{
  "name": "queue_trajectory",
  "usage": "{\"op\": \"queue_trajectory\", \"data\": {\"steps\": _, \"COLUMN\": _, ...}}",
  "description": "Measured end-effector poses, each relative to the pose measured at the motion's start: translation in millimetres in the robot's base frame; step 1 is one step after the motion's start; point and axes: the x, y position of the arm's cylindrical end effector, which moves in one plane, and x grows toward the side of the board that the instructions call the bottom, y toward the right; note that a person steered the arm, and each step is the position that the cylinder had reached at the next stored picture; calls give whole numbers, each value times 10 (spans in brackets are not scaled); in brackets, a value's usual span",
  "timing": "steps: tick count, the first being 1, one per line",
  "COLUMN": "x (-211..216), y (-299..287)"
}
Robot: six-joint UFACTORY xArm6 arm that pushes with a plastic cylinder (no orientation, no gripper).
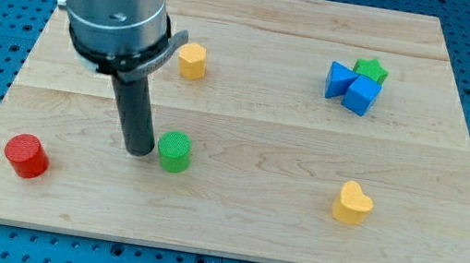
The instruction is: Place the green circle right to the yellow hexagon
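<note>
The red cylinder point(26, 156) sits nearest the camera, low at the view's left on the wooden surface point(229, 233), with the yellow heart point(353, 203) at about the same depth toward the view's right. Between them, left of the middle, stands the green circle point(175, 151), a short upright cylinder with its round face up; its long axis is vertical and, being round, it points no particular way. My tip point(139, 152) rests on the surface just beside the green circle's left side, touching it or very nearly so; I cannot tell which. The dark rod rises from there to the grey arm housing point(114, 2) at the view's top left, which covers part of the surface behind it. The yellow hexagon point(192, 60) lies well above the green circle toward the view's top, almost straight up from it, and the stretch of wood between the two is bare. Far to the view's right, near the top, a cluster stands packed together: a blue triangular block point(338, 79), a blue cube point(362, 95) and a green star point(372, 71) behind them, all touching or close to it. The arm carries no jaws, only the rod.
</note>
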Motion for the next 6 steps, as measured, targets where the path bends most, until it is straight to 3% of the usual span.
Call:
{"op": "queue_trajectory", "data": {"steps": 1, "x": 214, "y": 217}}
{"op": "queue_trajectory", "data": {"steps": 2, "x": -88, "y": 314}}
{"op": "queue_trajectory", "data": {"steps": 4, "x": -120, "y": 1036}}
{"op": "queue_trajectory", "data": {"steps": 5, "x": -639, "y": 1013}}
{"op": "queue_trajectory", "data": {"steps": 6, "x": -836, "y": 1501}}
